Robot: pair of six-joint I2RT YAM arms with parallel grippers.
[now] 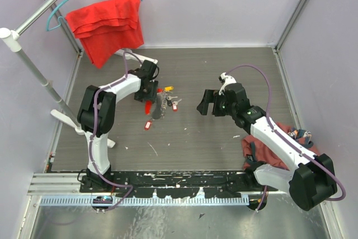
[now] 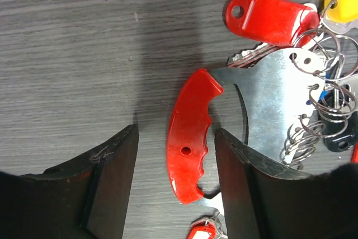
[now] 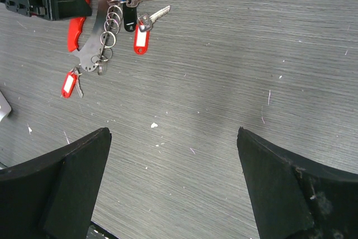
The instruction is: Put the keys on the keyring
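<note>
The left fingers [image 2: 112, 183] stood partly open astride the red handle [image 2: 190, 132] of a steel plate [image 2: 274, 99], gripping nothing; the keys [image 3: 134, 16] lay bunched beside it on the bench [image 3: 224, 54]; farther right, the right fingers [image 3: 72, 188] hovered wide open, empty

The keys [image 1: 163, 104] lie on the table [image 1: 224, 71], left of centre, just right of the left gripper [image 1: 147, 99]. The right gripper [image 1: 205, 104] hangs well to their right. A towel [image 1: 106, 23] hangs back left, and a bag [image 1: 288, 129] lies near right.
</note>
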